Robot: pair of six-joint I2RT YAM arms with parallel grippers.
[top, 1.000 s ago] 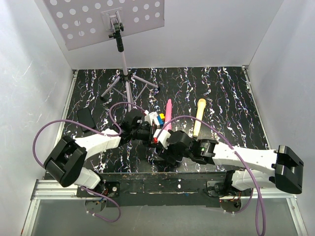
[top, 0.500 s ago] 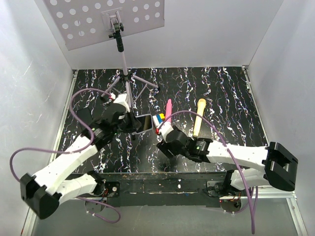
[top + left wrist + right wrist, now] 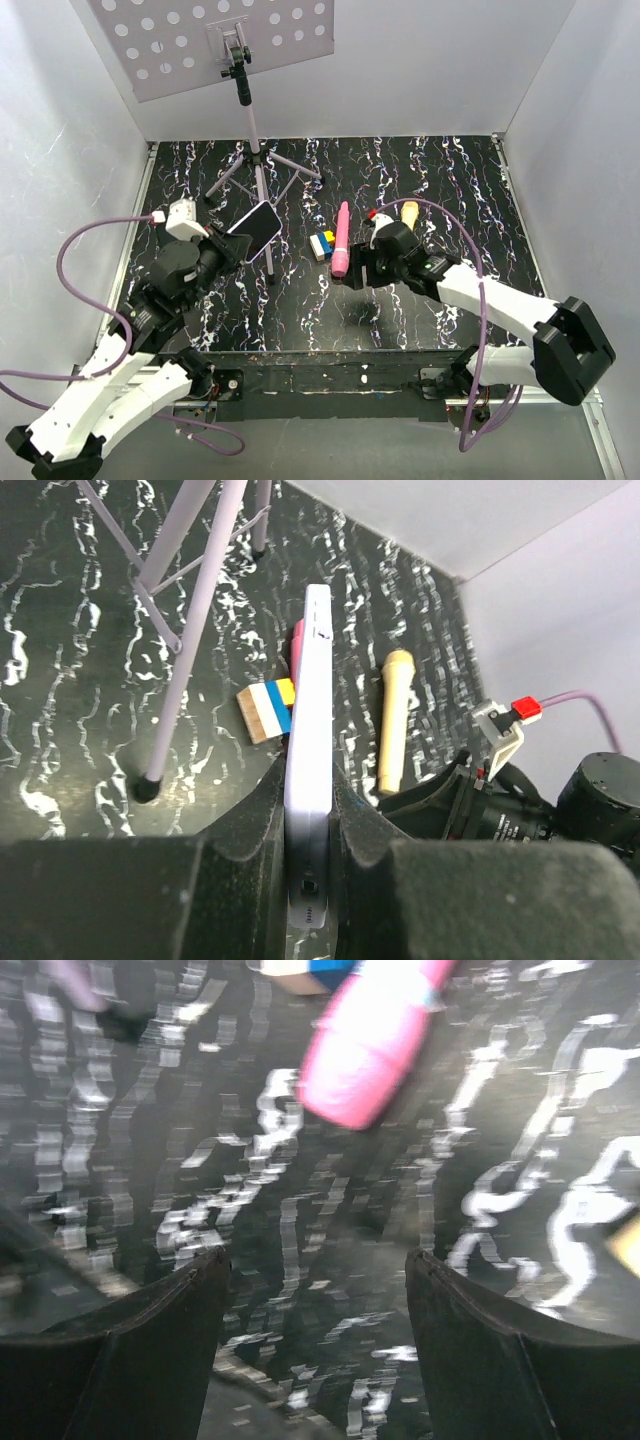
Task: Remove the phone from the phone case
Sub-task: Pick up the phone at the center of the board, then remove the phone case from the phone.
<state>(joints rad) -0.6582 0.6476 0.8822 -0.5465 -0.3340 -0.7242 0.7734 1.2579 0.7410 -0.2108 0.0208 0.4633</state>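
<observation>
The left gripper point(image 3: 308, 815) is clamping a thin pale lavender-white phone by its lower end, one dark finger point(image 3: 255, 825) pressing each broad face. The left wrist view is showing only the phone's narrow edge, with a small port near the bottom. In the overhead view the phone point(image 3: 256, 226) is sitting left of centre, tilted and lifted clear of the black white-veined table point(image 3: 450, 180), just beside a leg of the pale lilac tripod stand point(image 3: 258, 150). Its dark screen is showing.

The right gripper point(image 3: 315, 1270) is hanging with its fingers spread wide and nothing between them, low over the table at the centre of the overhead view, near the lower end of a pink cylinder point(image 3: 375, 1040). A pale yellow cylinder point(image 3: 393, 720) and a small blue, yellow and white block point(image 3: 265, 708) are lying close by.
</observation>
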